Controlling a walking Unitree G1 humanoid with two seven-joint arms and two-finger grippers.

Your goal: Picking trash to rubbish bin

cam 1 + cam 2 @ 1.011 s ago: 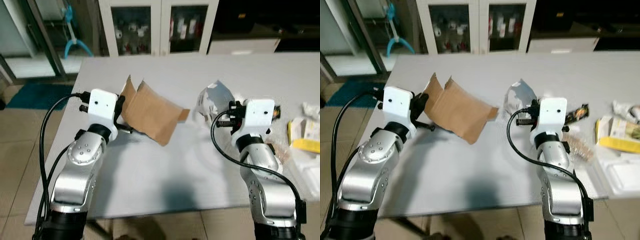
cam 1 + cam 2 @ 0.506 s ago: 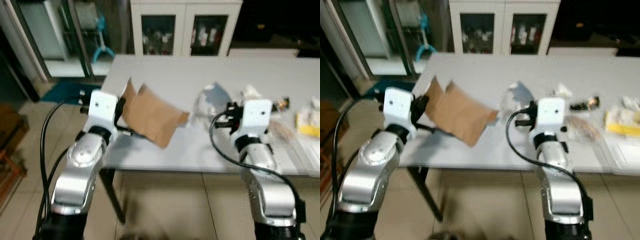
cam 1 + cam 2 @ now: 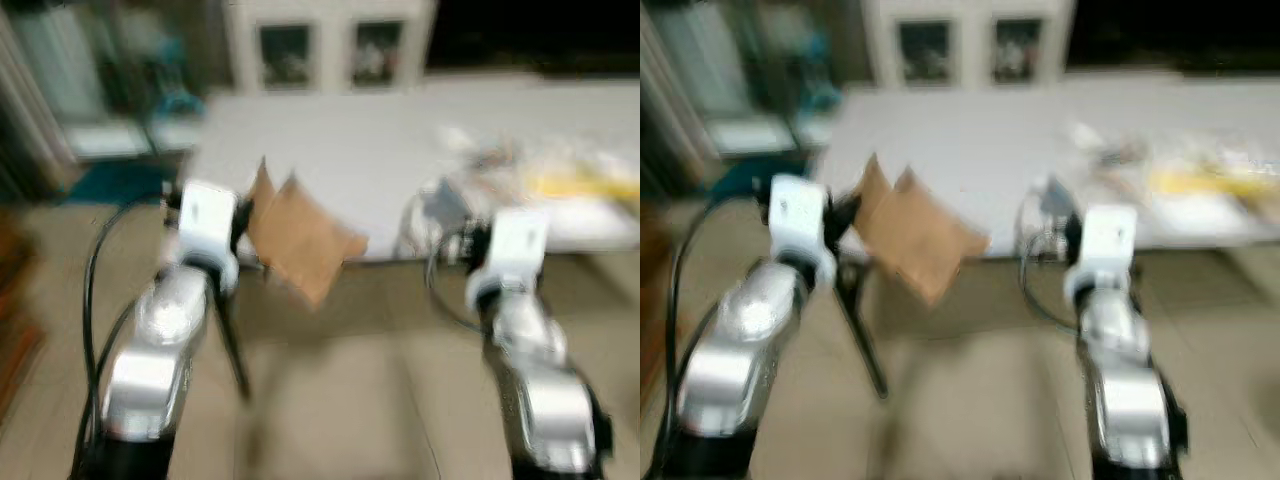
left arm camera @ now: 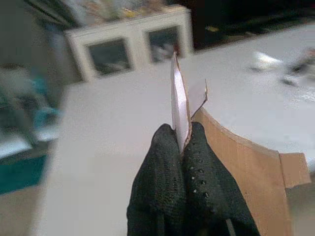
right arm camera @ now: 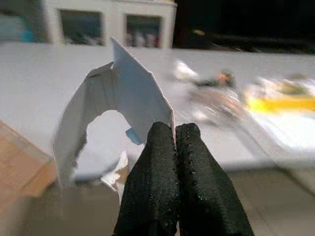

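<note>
**Two pieces of trash held aloft**

We see a brown cardboard piece (image 3: 300, 235), creased and torn at its upper edge, pinched on edge and hanging clear of the bench. Beside it, well apart, we see a torn white paper wrapper (image 5: 115, 115), curled into an arch with a ragged hole, likewise pinched at one edge.

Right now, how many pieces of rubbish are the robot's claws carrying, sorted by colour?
Brown: 1, the cardboard piece pinched in the left claw.
White: 1, the torn white paper pinched in the right claw.
Total: 2 pieces carried. More litter lies on the grey table behind, too blurred to count.
</note>
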